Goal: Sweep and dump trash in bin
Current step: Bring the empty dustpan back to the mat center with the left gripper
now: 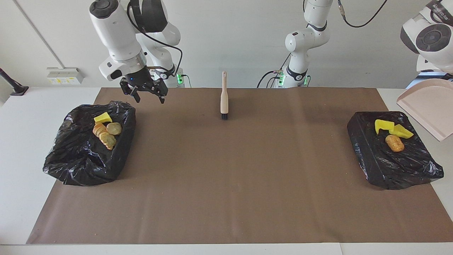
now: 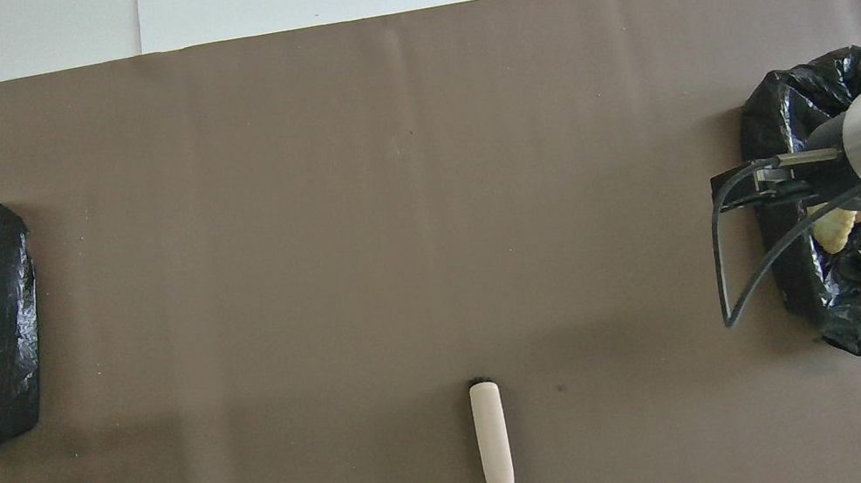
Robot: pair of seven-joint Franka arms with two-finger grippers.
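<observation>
**Mia:** Where is the trash?

**Ben:** It is all in two black bags on the brown mat (image 1: pixel 226 177) on the bench (image 1: pixel 21 141). The bag at the left arm's end (image 1: pixel 389 166) has two yellow sponge chunks (image 1: pixel 391 128) and one tan lump (image 1: pixel 394 143) on it. The bag at the right arm's end (image 1: pixel 85 159) has a yellow chunk (image 1: pixel 102 117) and some tan bread-like lumps (image 1: pixel 106 134).

**Mia:** What are the arms doing?

**Ben:** The right pincer (image 1: pixel 143 92) is up in the air over the edge of its bag. Its fingers are spread wide and it holds nothing.

**Mia:** And the left pincer?

**Ben:** I cannot see it; it is past the edge of the view. It is squeezed nearly closed. The pink dustpan (image 1: pixel 428 106) hangs tilted in the air by the other bag, and nothing lies on it.

**Mia:** Where is the brush?

**Ben:** The brush (image 1: pixel 223 96) lies flat on the mat, close to the robots, between the two bags. Its dark bristles point away from the robots. Nothing touches it.
</observation>
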